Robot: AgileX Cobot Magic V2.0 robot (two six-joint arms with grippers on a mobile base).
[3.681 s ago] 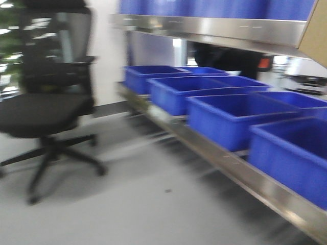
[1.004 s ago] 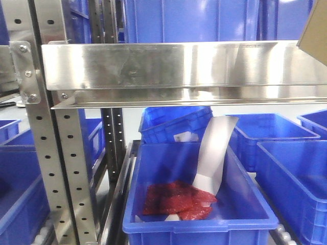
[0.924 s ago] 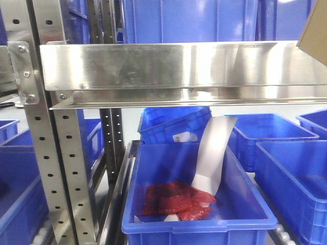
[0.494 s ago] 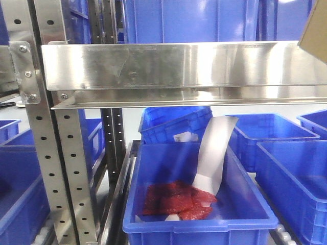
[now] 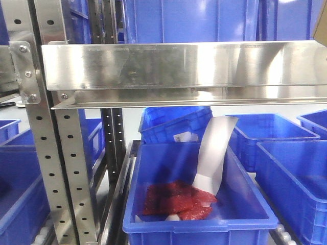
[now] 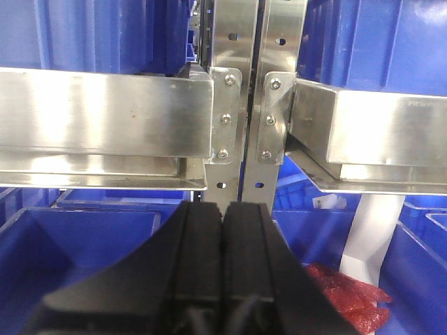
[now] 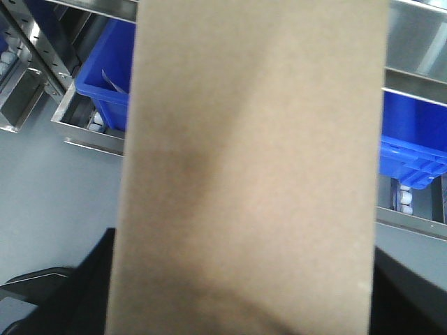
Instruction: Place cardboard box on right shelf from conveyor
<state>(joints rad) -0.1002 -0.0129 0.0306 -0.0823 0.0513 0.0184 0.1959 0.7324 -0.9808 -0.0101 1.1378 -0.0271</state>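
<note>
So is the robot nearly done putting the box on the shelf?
About halfway. Done: the cardboard box is lifted up and fills the right wrist view. In hand: its corner shows at the top right, level with the right shelf but not on it. The left hand is shut and empty. Left: set the box on the shelf and let go.

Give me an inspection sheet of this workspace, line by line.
Surface: right shelf, steel lip shiny; blue bins behind it.
Job's things: cardboard box not on the shelf, filling the right wrist view; conveyor not in view.
Clutter: lower bin holds red packets and a white sheet.
Grippers: left tool shut, empty; right tool appears shut on the box.
Cables: nothing seen.
Surroundings: perforated uprights, grey floor.
</note>
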